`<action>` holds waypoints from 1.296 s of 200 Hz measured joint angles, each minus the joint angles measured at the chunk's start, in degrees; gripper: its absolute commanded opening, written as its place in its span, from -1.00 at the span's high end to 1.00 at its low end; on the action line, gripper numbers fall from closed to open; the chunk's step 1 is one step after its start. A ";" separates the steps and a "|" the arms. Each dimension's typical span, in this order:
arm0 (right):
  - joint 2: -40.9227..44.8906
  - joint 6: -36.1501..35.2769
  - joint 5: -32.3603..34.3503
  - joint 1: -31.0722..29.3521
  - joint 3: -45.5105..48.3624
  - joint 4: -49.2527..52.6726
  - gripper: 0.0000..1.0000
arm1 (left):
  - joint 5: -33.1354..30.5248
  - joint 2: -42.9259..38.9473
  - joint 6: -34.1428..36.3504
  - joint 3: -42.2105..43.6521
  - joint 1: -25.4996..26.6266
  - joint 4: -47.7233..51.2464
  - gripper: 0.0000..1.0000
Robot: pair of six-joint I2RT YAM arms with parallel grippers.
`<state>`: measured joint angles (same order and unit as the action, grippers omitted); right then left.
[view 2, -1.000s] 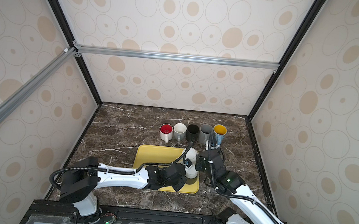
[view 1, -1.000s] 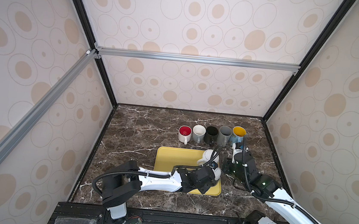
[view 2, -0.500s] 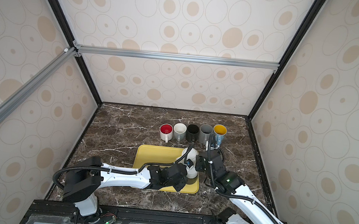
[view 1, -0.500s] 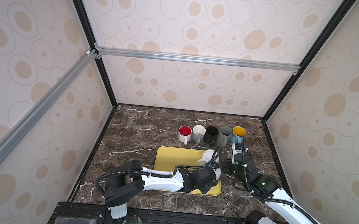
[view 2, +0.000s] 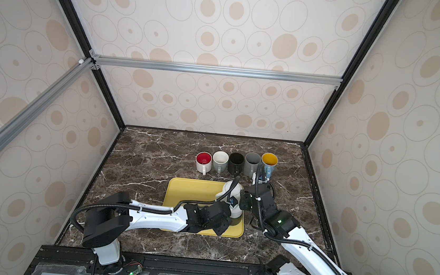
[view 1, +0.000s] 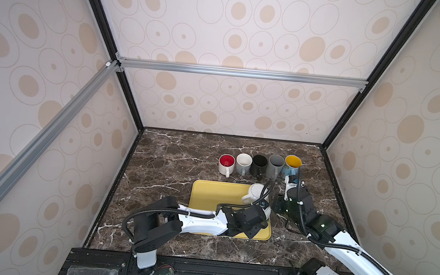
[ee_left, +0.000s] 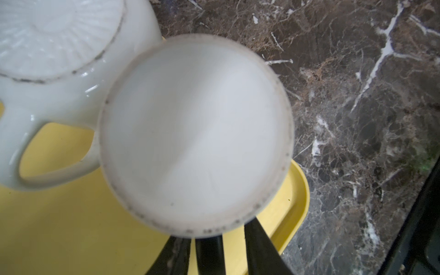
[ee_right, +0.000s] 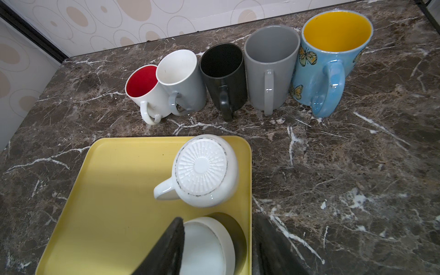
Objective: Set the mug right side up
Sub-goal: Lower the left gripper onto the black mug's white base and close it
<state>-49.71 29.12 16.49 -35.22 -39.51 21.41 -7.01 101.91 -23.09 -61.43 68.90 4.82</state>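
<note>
A white mug (ee_right: 207,247) with a dark handle is bottom-up at the right edge of the yellow tray (view 1: 207,197). It casts a shadow on the tray. Its flat base (ee_left: 195,133) fills the left wrist view. My left gripper (view 1: 256,216) is closing on the mug (view 1: 267,213) from the near side. Its dark fingers (ee_left: 259,247) run under the base, which hides their tips. My right gripper (ee_right: 217,250) is open just right of the mug, one finger over its base edge, the other over the marble. It holds nothing.
A second white mug (ee_right: 204,169) with a ribbed base stands upside down in the tray's far right corner, close against the first one. Several upright mugs (view 1: 259,164) stand in a row behind the tray. The enclosure's right wall is near.
The left arm has shifted slightly with the mug not yet in its grip. The right arm has stayed where it was.
</note>
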 measured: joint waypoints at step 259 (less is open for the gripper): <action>-1.77 -0.28 -0.20 0.59 0.96 -1.51 -0.01 | -4.15 2.58 -0.11 -3.76 -0.28 1.81 0.97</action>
<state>-51.48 28.84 16.29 -34.63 -38.54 19.90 -11.16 104.49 -23.20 -65.19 68.62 6.63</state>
